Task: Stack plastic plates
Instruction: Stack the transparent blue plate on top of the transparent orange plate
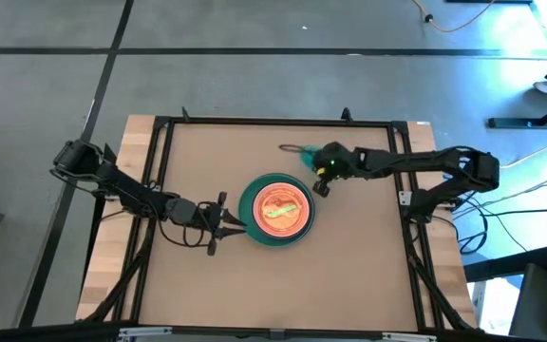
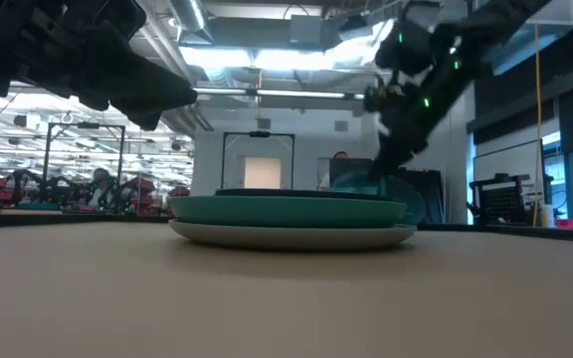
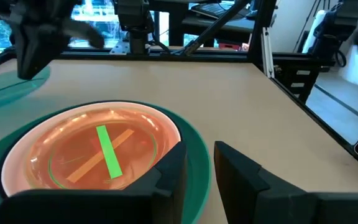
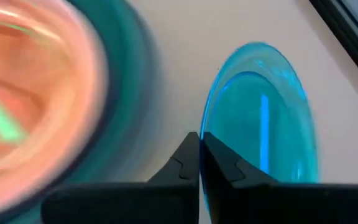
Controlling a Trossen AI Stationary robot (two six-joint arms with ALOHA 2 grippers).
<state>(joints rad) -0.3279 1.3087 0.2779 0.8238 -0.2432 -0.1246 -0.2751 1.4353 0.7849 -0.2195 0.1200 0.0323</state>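
A stack of round plastic plates (image 1: 276, 211) is seen near the middle of the brown table top (image 1: 349, 275). From above, its widest visible plate is an opaque teal-green one (image 1: 247, 222), and inside its rim lie smaller translucent plates, the topmost an orange one (image 3: 98, 155) with a pale pink rim showing around it. A green strip (image 3: 108, 151) and an orange strip are crossed in the centre of the small plates. In the low view a cream plate (image 2: 291, 235) is seen at the bottom of the stack, touching the table, with the teal-green plate on it and a darker edge above that. How many plates are in the stack cannot be counted exactly.

One more plate, a small translucent teal one (image 4: 272, 118), is held apart from the stack, beside its far right edge. It is tilted on its edge and is pinched at the rim between the pressed-together fingers of the right gripper (image 4: 200, 163). In the high view this gripper (image 1: 317, 169) is placed just beyond the stack's upper right rim, with the teal plate showing behind it.

The left gripper (image 1: 224, 220) is found at the left rim of the stack, well above the table. Its two dark fingers (image 3: 166, 171) are spread apart, with nothing between them, and one finger is seen over the teal-green plate's rim.

Two arms and two grippers are counted in all.
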